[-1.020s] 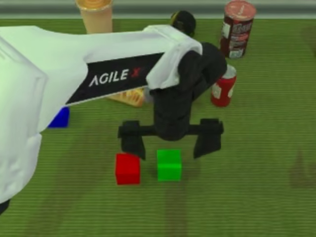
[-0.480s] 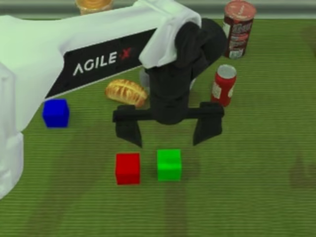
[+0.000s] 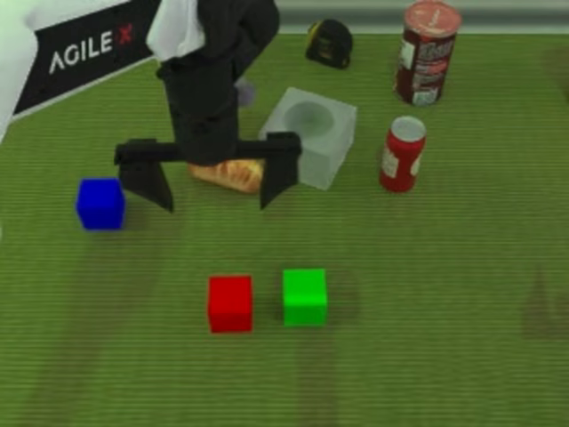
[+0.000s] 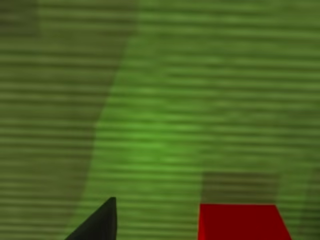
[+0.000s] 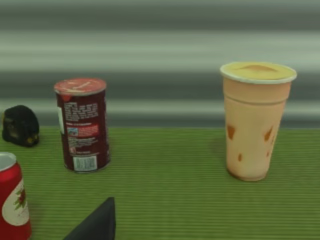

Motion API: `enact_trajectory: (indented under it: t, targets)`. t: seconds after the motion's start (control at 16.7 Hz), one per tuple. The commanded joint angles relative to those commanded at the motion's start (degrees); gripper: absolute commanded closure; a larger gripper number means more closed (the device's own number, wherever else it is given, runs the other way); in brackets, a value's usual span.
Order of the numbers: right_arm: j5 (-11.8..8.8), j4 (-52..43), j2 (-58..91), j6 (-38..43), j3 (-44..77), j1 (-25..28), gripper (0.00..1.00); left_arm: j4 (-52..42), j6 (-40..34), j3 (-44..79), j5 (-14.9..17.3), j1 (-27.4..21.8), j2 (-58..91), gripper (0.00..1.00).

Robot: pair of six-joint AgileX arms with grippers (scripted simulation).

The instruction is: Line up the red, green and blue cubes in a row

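Red cube (image 3: 230, 302): sitting at the near middle of the worktop (image 3: 444, 356), just beside its green neighbour; its top edge is also showing in the left wrist view (image 4: 242, 221).
Green cube (image 3: 305, 296): lying to the red one's right with a narrow gap between them, the two already forming a pair in a row.
Blue cube (image 3: 100, 203): resting farther back and well to the left, apart from the pair and not yet in line.
Left gripper (image 3: 212, 169): hanging above the worktop between the blue cube and the grey block (image 3: 313, 135), jaws spread wide and holding nothing.
Bread roll (image 3: 233, 173): lying partly under the gripper, just beside the grey block.
Right arm: not appearing in the top view; I cannot tell how its jaws stand from its own wrist view.
Far clutter: red soda can (image 3: 402, 154), dark canister (image 3: 428, 52), black tape measure (image 3: 329, 43), and a tan cup (image 5: 256, 120) standing at the back edge.
Likely step: going for the blue cube.
Risk: a wide descent could be nudging the blue cube askew, or a finger could be clipping the roll; placing too close beside the red cube could be knocking the pair out of line.
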Motion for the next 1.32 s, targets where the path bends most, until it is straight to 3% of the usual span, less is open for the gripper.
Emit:
enact_trajectory:
  t: [0.24,0.42,0.84,1.32]
  targets:
    - [0.0,0.0,0.0,0.0,0.0,0.0,0.0,-0.05,13.45,0.94,0.06,14.13,1.49,0.0]
    - [0.0,0.0,0.0,0.0,0.0,0.0,0.0,0.22,19.74,1.57,0.13,20.45,1.93,0.0]
    - [0.0,0.0,0.0,0.0,0.0,0.0,0.0,1.22,20.81,0.73,0.13,21.47,2.01,0.0]
    - [0.0,0.0,0.0,0.0,0.0,0.0,0.0,17.26,21.05,-9.76,0.2,21.69,7.32,0.0]
